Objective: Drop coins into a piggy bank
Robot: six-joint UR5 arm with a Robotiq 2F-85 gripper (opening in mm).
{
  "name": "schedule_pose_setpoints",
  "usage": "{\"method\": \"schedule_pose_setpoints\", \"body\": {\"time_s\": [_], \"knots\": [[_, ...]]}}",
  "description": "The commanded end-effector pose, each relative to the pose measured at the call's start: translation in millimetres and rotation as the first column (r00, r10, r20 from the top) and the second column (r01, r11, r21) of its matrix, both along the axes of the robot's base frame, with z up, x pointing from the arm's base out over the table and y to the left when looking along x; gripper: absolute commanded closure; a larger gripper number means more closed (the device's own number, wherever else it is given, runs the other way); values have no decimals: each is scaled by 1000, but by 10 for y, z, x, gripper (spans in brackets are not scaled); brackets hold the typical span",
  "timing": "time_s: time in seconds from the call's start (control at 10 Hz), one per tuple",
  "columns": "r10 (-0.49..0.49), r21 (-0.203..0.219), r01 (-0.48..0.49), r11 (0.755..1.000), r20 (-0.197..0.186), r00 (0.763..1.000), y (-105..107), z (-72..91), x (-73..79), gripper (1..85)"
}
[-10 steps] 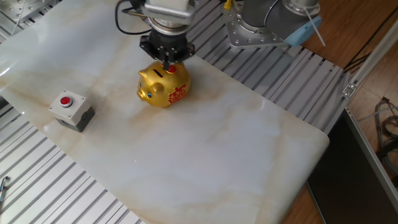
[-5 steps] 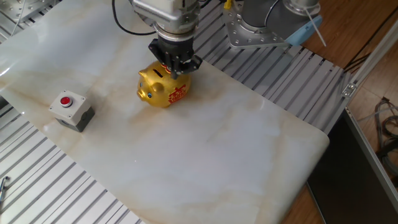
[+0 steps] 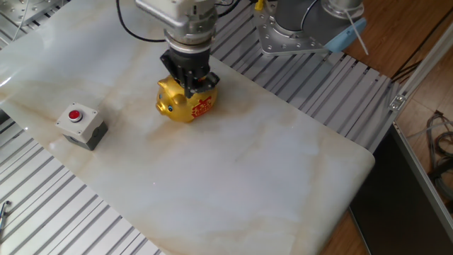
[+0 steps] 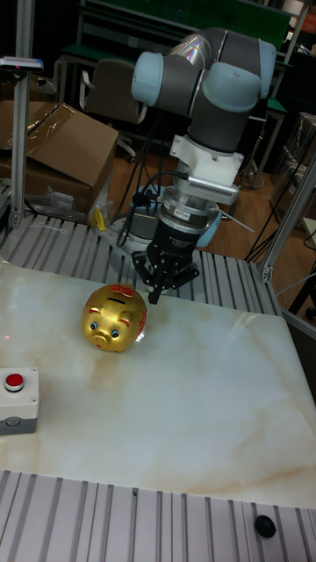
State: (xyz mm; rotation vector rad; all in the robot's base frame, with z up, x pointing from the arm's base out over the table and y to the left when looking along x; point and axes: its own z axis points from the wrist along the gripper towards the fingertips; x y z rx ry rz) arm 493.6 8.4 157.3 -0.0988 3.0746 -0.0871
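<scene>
The gold piggy bank (image 3: 181, 105) stands on the marble slab (image 3: 269, 170), snout toward the front left, with red patterns on its side. In the tall fixed view the piggy bank (image 4: 112, 320) faces the camera. My gripper (image 3: 191, 82) points straight down beside the bank. From the tall fixed view the gripper (image 4: 154, 295) hangs close by the bank's upper right side. Its dark fingers look pressed together into one tip. No coin can be made out between them, and the top slot is hidden behind the fingers.
A grey box with a red button (image 3: 82, 125) sits near the slab's left front edge, also seen as the grey box (image 4: 17, 400). Ribbed metal rails (image 3: 340, 78) surround the slab. The arm's base mount (image 3: 290, 32) stands at the back.
The gripper has swung slightly right and back left beside the bank, turned about its axis and stayed at the same height. The piggy bank has not moved.
</scene>
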Motion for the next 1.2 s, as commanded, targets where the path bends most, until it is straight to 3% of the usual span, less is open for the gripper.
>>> {"method": "schedule_pose_setpoints", "body": {"time_s": [0.0, 0.1, 0.4, 0.6, 0.7, 0.9, 1.1], "knots": [[-85, -1, 85, 996, 26, 996, -121, 3, 156, 847], [-109, -22, 110, 994, 30, 994, -208, 52, 133, 847], [-190, 34, 189, 981, 29, 981, -353, 131, 146, 847], [-210, 59, 208, 976, 28, 977, -554, 301, 42, 847], [-219, 63, 217, 974, 29, 975, -627, 298, -7, 847], [-225, 121, 222, 968, 13, 974, -602, 259, -63, 847], [-217, 107, 216, 971, 2, 976, -607, 242, -88, 847]]}}
